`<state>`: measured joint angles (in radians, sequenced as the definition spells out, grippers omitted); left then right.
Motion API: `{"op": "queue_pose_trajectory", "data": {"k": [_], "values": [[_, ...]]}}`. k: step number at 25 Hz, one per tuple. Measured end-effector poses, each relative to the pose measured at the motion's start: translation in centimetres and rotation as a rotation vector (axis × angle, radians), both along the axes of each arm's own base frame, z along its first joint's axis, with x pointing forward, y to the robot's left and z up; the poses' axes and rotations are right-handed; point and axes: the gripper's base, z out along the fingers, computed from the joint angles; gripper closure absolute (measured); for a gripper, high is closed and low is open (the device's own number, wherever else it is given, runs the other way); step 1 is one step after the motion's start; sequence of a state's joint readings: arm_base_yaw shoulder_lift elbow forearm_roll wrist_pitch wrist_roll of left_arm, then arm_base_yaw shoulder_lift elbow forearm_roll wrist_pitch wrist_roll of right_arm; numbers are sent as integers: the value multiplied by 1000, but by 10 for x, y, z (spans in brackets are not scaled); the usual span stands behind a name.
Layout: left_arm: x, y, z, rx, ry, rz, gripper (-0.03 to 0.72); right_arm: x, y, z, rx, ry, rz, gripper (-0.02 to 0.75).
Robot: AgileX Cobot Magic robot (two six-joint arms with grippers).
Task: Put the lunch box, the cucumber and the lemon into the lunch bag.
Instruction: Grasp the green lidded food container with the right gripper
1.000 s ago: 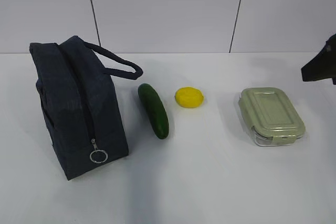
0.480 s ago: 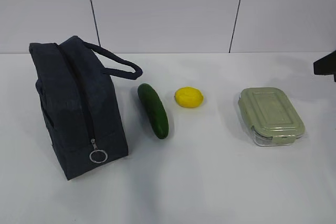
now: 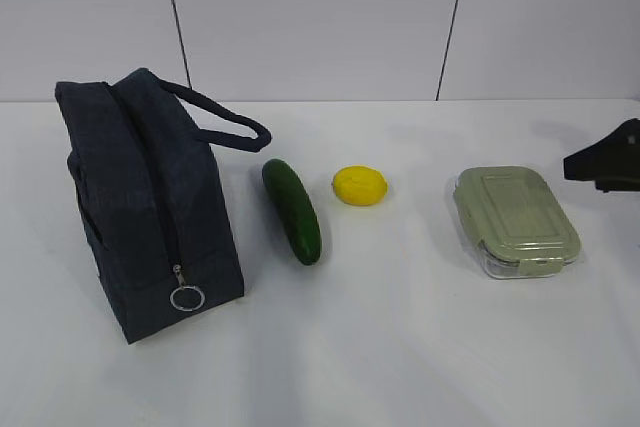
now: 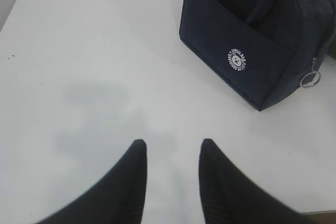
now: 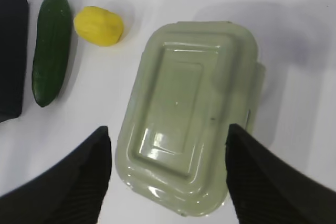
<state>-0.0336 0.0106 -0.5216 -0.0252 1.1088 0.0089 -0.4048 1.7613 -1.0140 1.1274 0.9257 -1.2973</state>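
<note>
Right wrist view: lunch box [image 5: 191,114] beyond spread fingers [image 5: 84,177].

Zipped navy lunch bag [image 3: 150,207] stands left; cucumber [image 3: 292,211], lemon [image 3: 360,186] and green-lidded lunch box [image 3: 516,220] lie rightward.

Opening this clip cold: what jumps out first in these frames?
The dark navy lunch bag stands at the table's left, zipped shut with its silver ring pull low on the front. Right of it, in a row, lie the cucumber, the lemon and the green-lidded lunch box. The right gripper hangs open to the right of the lunch box, while the left gripper hovers open above bare table.
</note>
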Motion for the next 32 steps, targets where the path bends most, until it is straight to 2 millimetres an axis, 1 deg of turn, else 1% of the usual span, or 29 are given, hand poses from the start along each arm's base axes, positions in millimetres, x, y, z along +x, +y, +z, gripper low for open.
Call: {"op": "queue_pose_trajectory", "data": {"k": [4,8,11,14,19,23,28,32], "values": [[0,0,0,0,0,0,445,7,-2,-17,12,3,12,223],[0,0,0,0,0,0,445,16,-14,-26,24,9,-7,223],[0,0,0,0,0,0,445,22,-22,-33,71,19,-3,223],[0,0,0,0,0,0,445,29,-25,-40,122,31,29,223],[0,0,0,0,0,0,445,39,-29,-48,158,59,65,223],[0,0,0,0,0,0,445,41,-35,-52,179,82,77,223],[0,0,0,0,0,0,445,45,-41,-65,201,117,98,223],[0,0,0,0,0,0,445,52,-45,-67,197,116,101,223]]}}
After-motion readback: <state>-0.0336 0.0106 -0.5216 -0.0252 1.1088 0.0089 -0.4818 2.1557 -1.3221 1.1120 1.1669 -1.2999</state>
